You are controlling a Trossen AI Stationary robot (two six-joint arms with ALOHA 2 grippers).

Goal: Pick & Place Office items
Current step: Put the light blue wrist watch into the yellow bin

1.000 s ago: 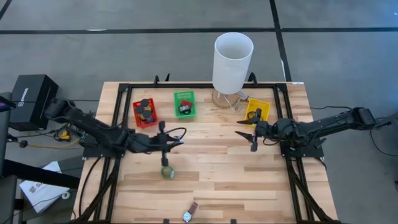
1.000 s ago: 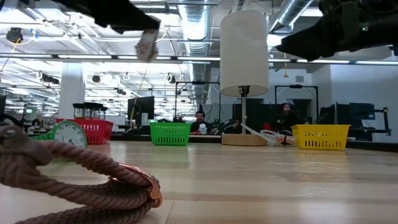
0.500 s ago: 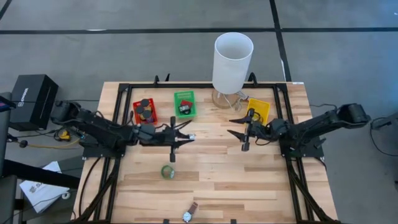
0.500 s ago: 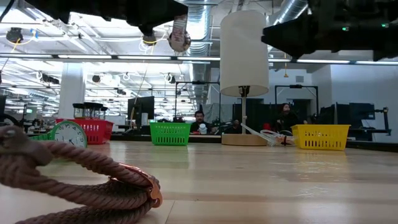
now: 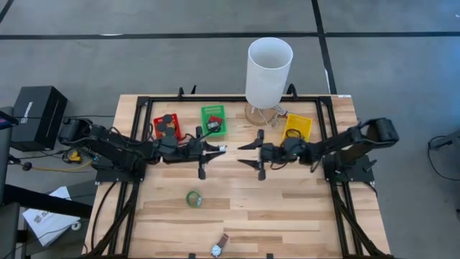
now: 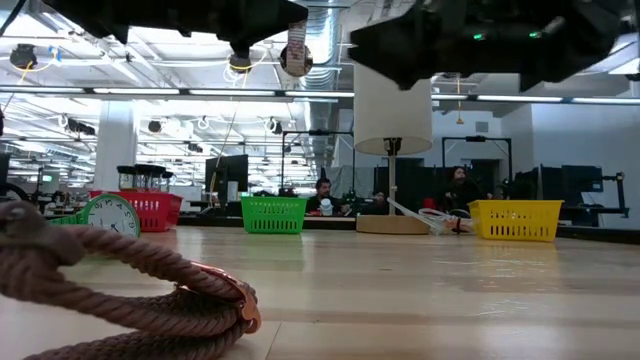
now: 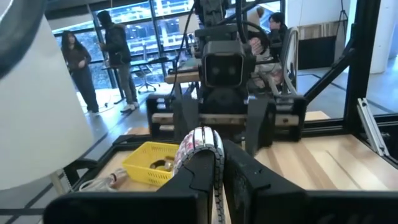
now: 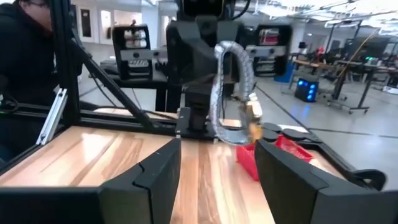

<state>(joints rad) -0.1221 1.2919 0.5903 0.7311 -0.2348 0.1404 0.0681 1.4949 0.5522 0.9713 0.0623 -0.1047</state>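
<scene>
My left gripper (image 5: 219, 150) hovers level over the table's middle, shut on a silvery ring (image 8: 233, 87) with a small gold piece; the ring also shows at the fingertips in the left wrist view (image 7: 202, 146) and high up in the low view (image 6: 293, 50). My right gripper (image 5: 244, 154) faces it from the right, open, a short gap away and touching nothing. A green wristwatch stands on its side on the wood. A wristwatch (image 5: 218, 248) lies by the near edge, its strap (image 6: 120, 280) close to the low camera. My left gripper pinches the silvery ring between its two fingers (image 7: 193, 177), on the ring's rim nearest the gripper (image 7: 214, 168). The fingers come level from the table's left, pointing right. The ring stands upright past the fingertips, lifted clear of the table.
Red bin (image 5: 167, 129), green bin (image 5: 213, 119) and yellow bin (image 5: 297, 127) stand along the far side, each with items inside. A tall white cylinder (image 5: 269, 68) stands at the far edge between green and yellow. Bare wood lies toward the near edge. People sit in the room beyond.
My left gripper, shut on the ring throughout, has moved from above the green wristwatch toward the far edge and right, turning a little. My right gripper has travelled left across the table toward it, staying open. Both watches have stayed put.
</scene>
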